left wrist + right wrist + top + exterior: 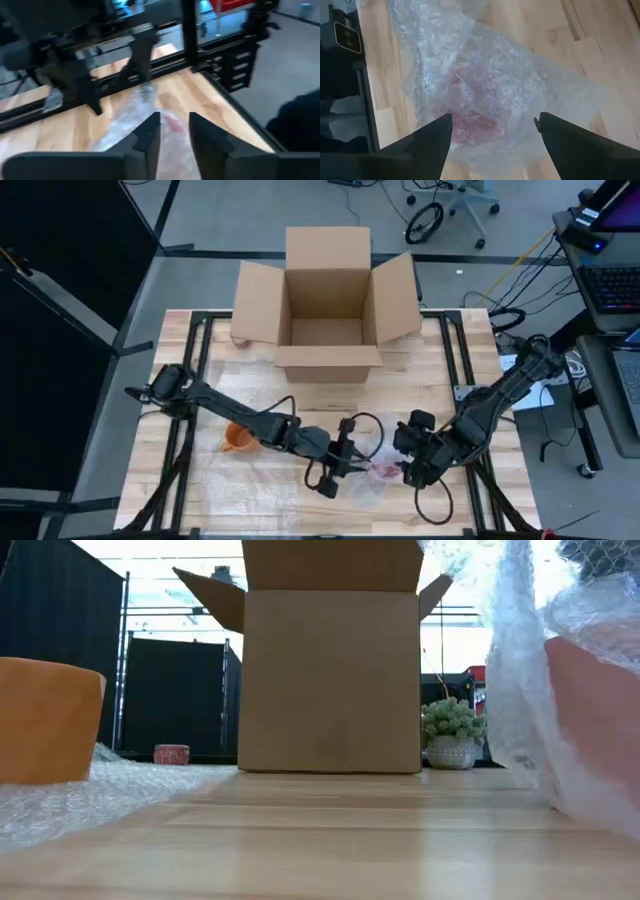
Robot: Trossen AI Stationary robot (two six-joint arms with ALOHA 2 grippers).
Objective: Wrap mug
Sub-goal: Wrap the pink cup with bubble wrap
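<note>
From above, both grippers meet at the bubble wrap (372,478) covering a pink mug (384,471), in front of the cardboard box (327,300). Left gripper (340,470) fingers partly open, not pinching film; right gripper (492,131) spread wide over it. Pulling the wrap taut before folding seems wise. An orange cup (238,439) stands left of the mug.

Open cardboard box (328,300); orange cup (238,439); potted plant (452,733).

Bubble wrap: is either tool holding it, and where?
Left tool is partly open at the bubble wrap over the pink mug, not holding it; right tool is open, holding nothing.
</note>
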